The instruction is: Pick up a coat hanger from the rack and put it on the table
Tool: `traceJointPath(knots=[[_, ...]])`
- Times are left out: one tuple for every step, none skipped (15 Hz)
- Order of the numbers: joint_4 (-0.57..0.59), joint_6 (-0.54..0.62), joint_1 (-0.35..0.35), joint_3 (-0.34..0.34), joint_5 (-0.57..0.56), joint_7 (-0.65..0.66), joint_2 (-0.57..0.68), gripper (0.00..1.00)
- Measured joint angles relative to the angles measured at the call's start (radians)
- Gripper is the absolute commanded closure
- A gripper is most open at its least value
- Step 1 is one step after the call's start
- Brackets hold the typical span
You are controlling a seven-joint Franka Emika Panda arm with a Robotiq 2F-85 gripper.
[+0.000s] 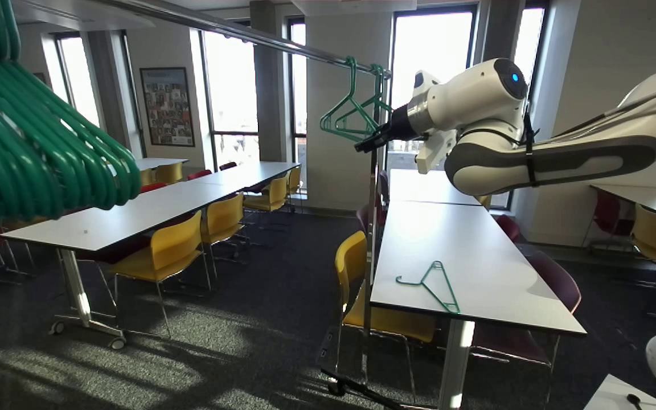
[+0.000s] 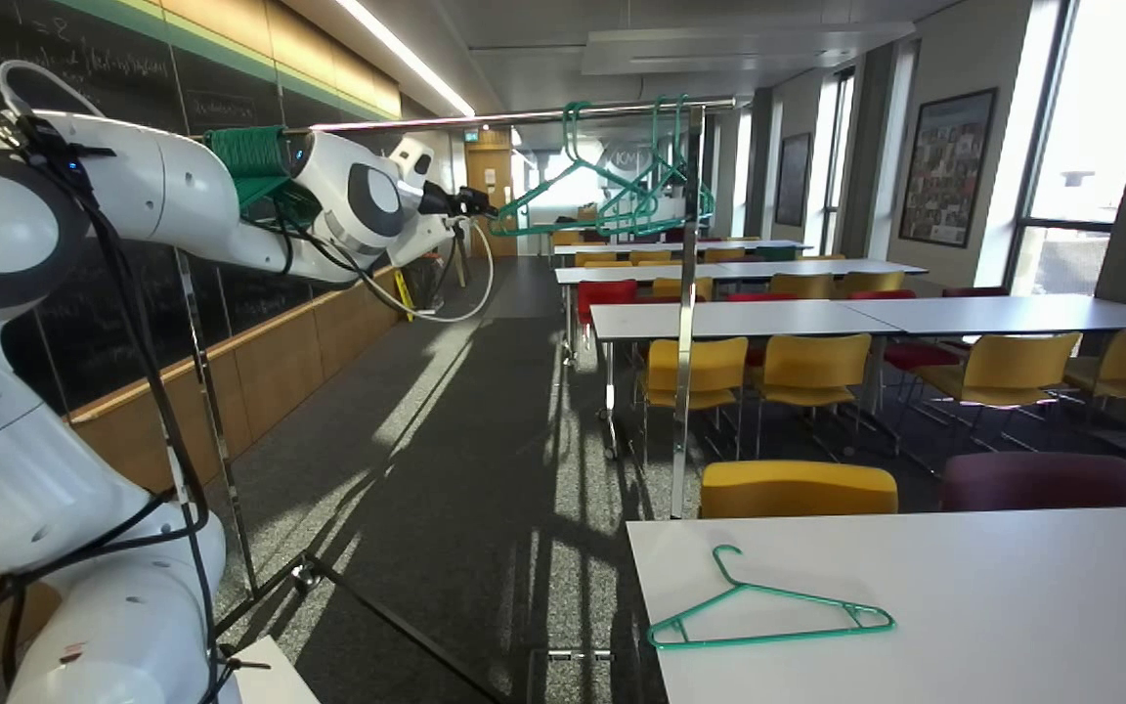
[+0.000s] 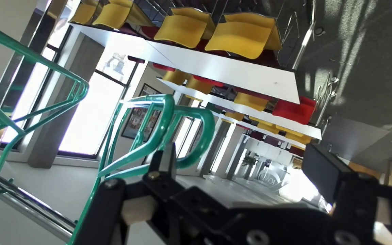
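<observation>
Several thin green coat hangers hang from the rail of the rack (image 1: 282, 43) near its upright (image 2: 686, 372); they show in both exterior views and in the wrist view. My gripper (image 1: 365, 143) is open beside the lower corner of the nearest hanger (image 2: 545, 183). In the wrist view the fingers of my gripper (image 3: 240, 154) stand wide apart. A rounded hanger corner (image 3: 209, 136) shows behind the left finger and juts slightly into the gap; whether they touch is unclear. Another green hanger (image 2: 768, 639) lies flat on the white table (image 2: 1013, 596), near its edge.
A thick bunch of broad teal hangers (image 1: 37, 154) hangs at the rail's other end. A yellow chair (image 1: 352, 267) stands beside the table, close to the rack's upright. More white tables (image 2: 719, 318) with yellow chairs stand beyond. A cable (image 2: 490, 274) loops below the wrist.
</observation>
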Motion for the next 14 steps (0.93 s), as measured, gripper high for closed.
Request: traceJointPath(knots=[[0.0, 0.0, 0.0, -0.002, 0.0, 0.0, 0.005, 0.0], [0.0, 0.0, 0.0, -0.004, 0.0, 0.0, 0.01, 0.0], [0.0, 0.0, 0.0, -0.006, 0.001, 0.0, 0.014, 0.0], [0.0, 0.0, 0.0, -0.008, 0.001, 0.0, 0.018, 0.0], [0.0, 0.0, 0.0, -0.009, 0.001, 0.0, 0.022, 0.0], [0.0, 0.0, 0.0, -0.011, 0.001, 0.0, 0.024, 0.0], [0.0, 0.0, 0.0, -0.013, 0.001, 0.0, 0.025, 0.25], [0.0, 0.0, 0.0, -0.014, 0.001, 0.0, 0.026, 0.26], [0.0, 0.0, 0.0, -0.015, 0.001, 0.0, 0.026, 0.33], [0.0, 0.0, 0.001, -0.015, 0.001, 0.0, 0.026, 0.4], [0.0, 0.0, 0.001, -0.015, 0.001, 0.0, 0.026, 0.47], [0.0, 0.0, 0.001, -0.015, 0.001, 0.0, 0.026, 0.56], [0.0, 0.0, 0.001, -0.016, 0.001, 0.0, 0.026, 0.63], [0.0, 0.0, 0.002, -0.017, 0.001, 0.0, 0.026, 0.73]])
